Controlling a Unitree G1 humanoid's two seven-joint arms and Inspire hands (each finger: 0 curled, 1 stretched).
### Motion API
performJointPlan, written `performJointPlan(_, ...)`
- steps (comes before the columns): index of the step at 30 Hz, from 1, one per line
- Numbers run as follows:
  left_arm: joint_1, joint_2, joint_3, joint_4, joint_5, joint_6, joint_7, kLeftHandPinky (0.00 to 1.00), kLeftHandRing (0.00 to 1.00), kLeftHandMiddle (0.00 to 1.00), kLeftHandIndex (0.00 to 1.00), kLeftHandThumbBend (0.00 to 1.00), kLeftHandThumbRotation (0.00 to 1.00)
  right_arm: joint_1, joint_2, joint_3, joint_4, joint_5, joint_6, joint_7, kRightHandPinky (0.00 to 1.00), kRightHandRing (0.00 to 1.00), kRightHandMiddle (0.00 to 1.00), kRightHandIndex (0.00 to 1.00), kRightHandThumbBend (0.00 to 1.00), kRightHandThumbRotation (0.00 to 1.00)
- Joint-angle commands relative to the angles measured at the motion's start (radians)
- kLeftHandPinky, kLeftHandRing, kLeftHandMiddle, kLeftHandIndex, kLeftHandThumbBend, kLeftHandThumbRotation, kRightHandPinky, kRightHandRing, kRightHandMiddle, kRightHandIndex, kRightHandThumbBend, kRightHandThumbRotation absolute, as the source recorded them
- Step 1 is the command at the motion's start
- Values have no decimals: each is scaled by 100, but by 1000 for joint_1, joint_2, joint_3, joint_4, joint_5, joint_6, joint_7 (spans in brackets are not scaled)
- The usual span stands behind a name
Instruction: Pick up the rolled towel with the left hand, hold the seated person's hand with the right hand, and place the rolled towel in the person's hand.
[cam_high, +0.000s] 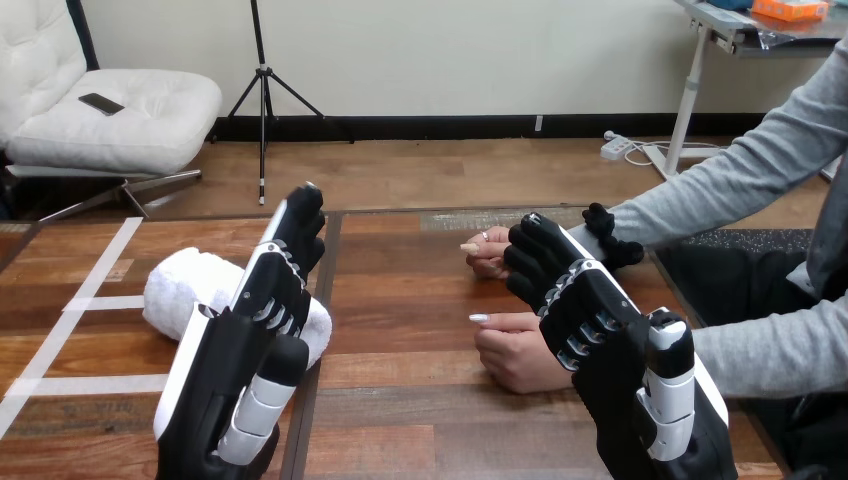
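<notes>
Wooden counter (400, 300), dark plank grain, with a dark seam (318, 330) running front to back near the middle and white tape strips (100, 270) on its left part.

Rolled towel (190, 285): white, fluffy, rolled into a thick cylinder. It lies on its side on the counter's left half, just left of the seam, slanting from far left to near right. Its right part is hidden behind the left hand.

The person sits at the right side with both hands on the counter, right of the seam. The person's farther hand (487, 252) is loosely curled and rests on the wood. The person's nearer hand (515, 352) is also loosely closed, knuckles toward the seam, and holds nothing. Both are well apart from the towel.

Left hand (262, 300): raised in front of the towel, back shell facing left, fingers straight and together, pointing up and away, thumb low in the foreground. It overlaps the towel from here; cannot tell if it touches it. It grips nothing.

Right hand (600, 320): reaches in from the lower right, white back shell facing right, fingers (535, 262) stretched forward and relaxed, tips well above the counter and overlapping the farther hand's wrist from here. Contact cannot be told; nothing is wrapped or pinched. Its forearm hides part of the nearer hand's wrist.
</notes>
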Motion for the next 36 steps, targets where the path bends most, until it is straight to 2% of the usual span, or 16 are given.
performJointPlan(1, -42, -13, -1, -12, 10, 1, 8, 100, 100, 100, 99, 94, 89, -48, 4, -11, -31, 8, -26, 0, 98, 97, 95, 93, 82, 100)
performJointPlan(13, -43, -14, 8, -7, 44, -3, 34, 100, 100, 100, 98, 94, 88, -47, 3, -10, -36, 6, -23, -1, 98, 97, 95, 93, 81, 100)
performJointPlan(22, -62, -3, 40, 6, 130, -25, 81, 96, 100, 100, 96, 90, 89, -47, 6, -9, -38, 3, -19, -8, 98, 97, 95, 93, 81, 100)
performJointPlan(26, -87, 16, 78, 12, 207, -33, 122, 92, 98, 99, 95, 90, 89, -49, 7, -9, -35, 7, -18, -6, 98, 97, 95, 93, 81, 100)
performJointPlan(29, -114, 39, 105, 25, 245, -40, 139, 89, 96, 97, 94, 94, 88, -51, 6, -9, -34, 5, -19, -6, 98, 97, 95, 93, 81, 100)
performJointPlan(36, -191, 116, 158, 100, 239, -68, 123, 88, 96, 98, 94, 99, 80, -56, 5, -10, -28, 4, -23, -3, 98, 97, 96, 93, 81, 100)
